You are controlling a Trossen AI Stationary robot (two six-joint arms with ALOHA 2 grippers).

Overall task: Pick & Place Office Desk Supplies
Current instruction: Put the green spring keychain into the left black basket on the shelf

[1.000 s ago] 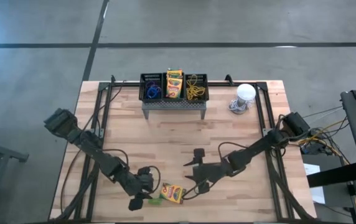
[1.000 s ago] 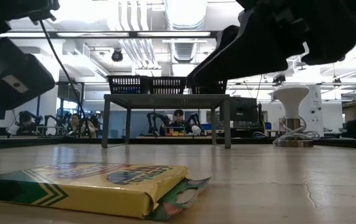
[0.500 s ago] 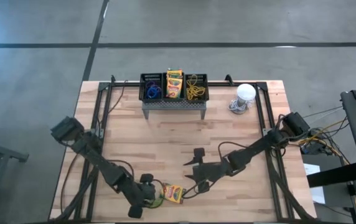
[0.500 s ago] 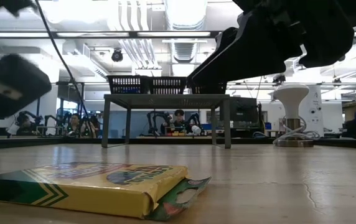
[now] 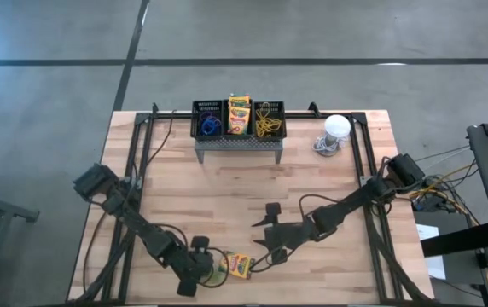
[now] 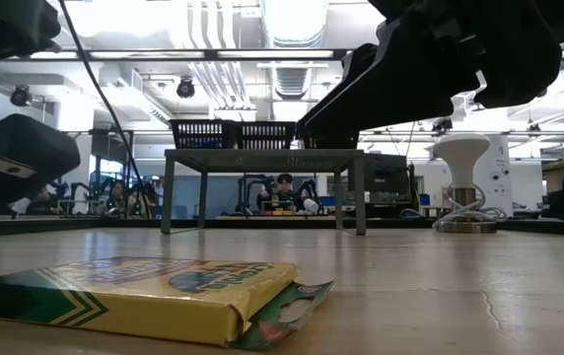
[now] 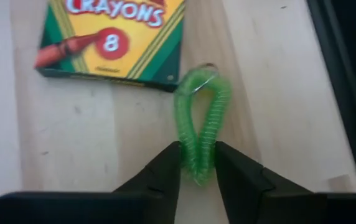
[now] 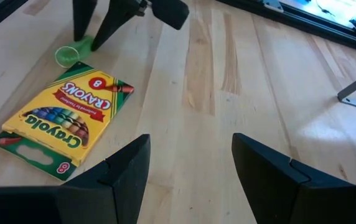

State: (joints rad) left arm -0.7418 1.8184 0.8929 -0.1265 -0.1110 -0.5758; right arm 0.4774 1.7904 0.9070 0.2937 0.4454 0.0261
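Left wrist view: left gripper [image 7: 196, 167] sits low at the desk's [image 5: 227, 192] near edge, its fingers [image 7: 163, 171] clamped on one end of the green elastic loop [image 7: 201, 121], which lies flat just beside a corner of the crayon box [image 7: 111, 34]. Right gripper [image 8: 187, 168] hovers near the same box from the other side, fingers apart, nothing between them. Three black mesh bins [image 5: 239, 118] sit on the grey stand [image 5: 239, 144] at the far edge, side by side.

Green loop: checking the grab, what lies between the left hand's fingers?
The green loop itself, one end pinched between the left hand fingers, seen in the left wrist view.
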